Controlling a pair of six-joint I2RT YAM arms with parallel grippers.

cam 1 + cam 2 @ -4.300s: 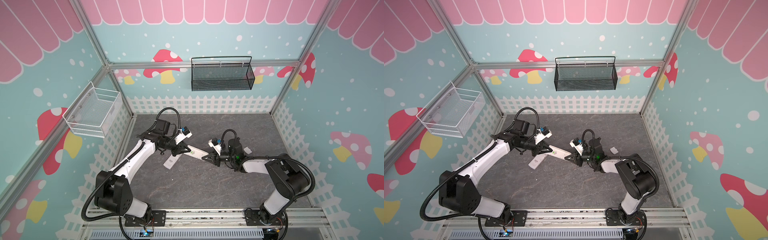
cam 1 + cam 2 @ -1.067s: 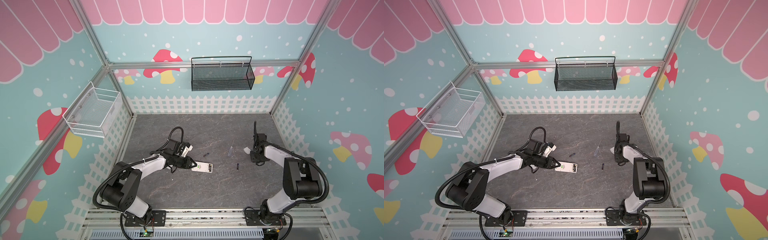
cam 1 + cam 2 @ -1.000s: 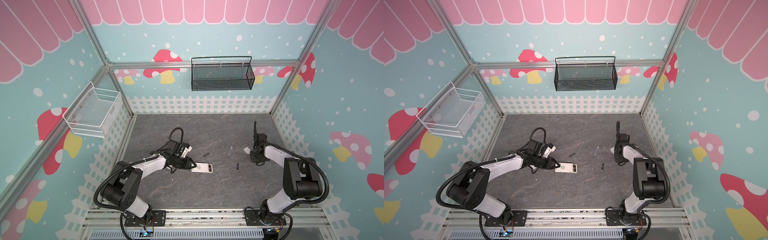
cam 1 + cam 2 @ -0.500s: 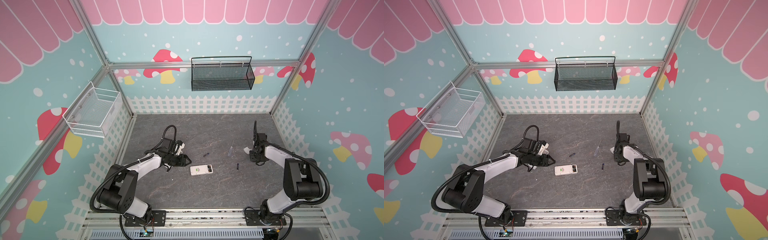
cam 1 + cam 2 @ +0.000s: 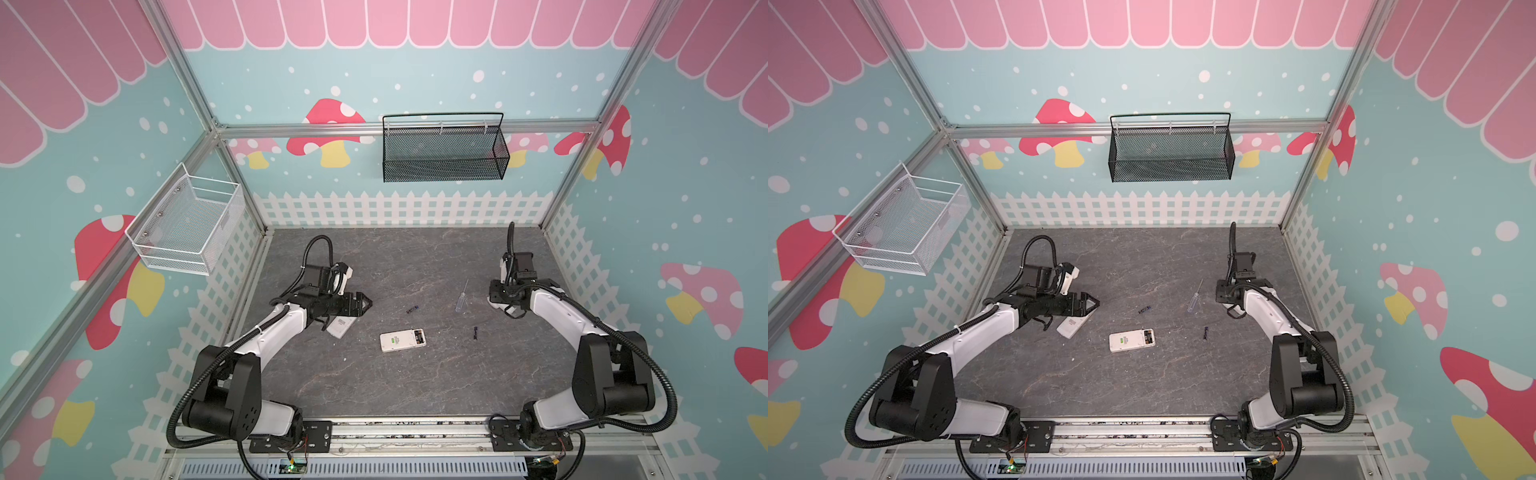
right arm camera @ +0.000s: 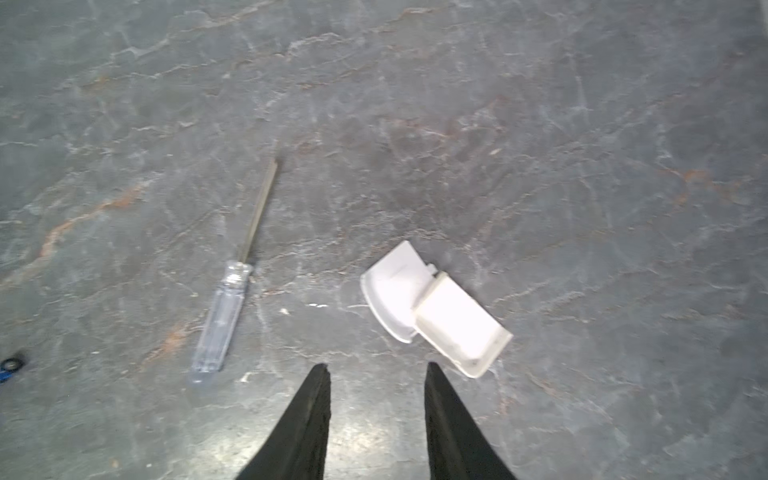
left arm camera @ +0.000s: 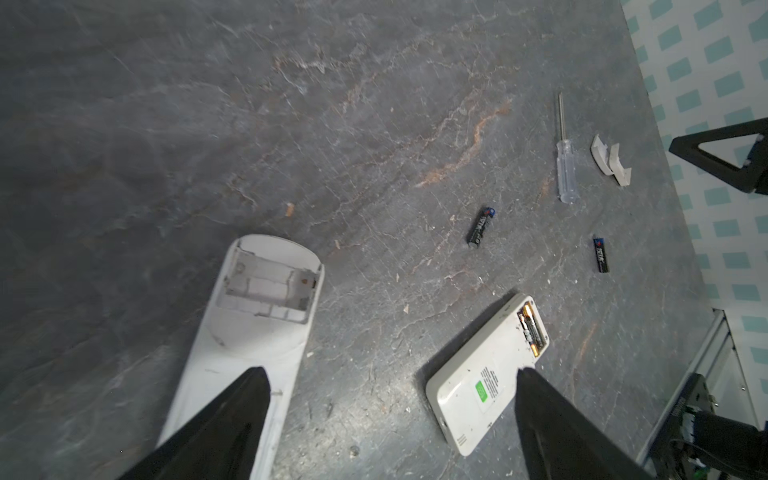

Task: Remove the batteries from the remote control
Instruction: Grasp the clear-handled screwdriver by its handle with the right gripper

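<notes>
Left gripper: jaws stood wide apart, empty | right gripper: jaws apart, empty | loose batteries: two lay on the table, near centre of frame in both top views | other batteries: two sat in the remote, just below centre.

legible text: none is showing | dark blue-purple cylindrical battery near the clear-handled screwdriver: white lettering is blurring beyond reading | flat white plastic remote, farther from that screwdriver: green label is showing print too small

Two batteries in short remote, long remote left, screwdriver behind right.
</notes>
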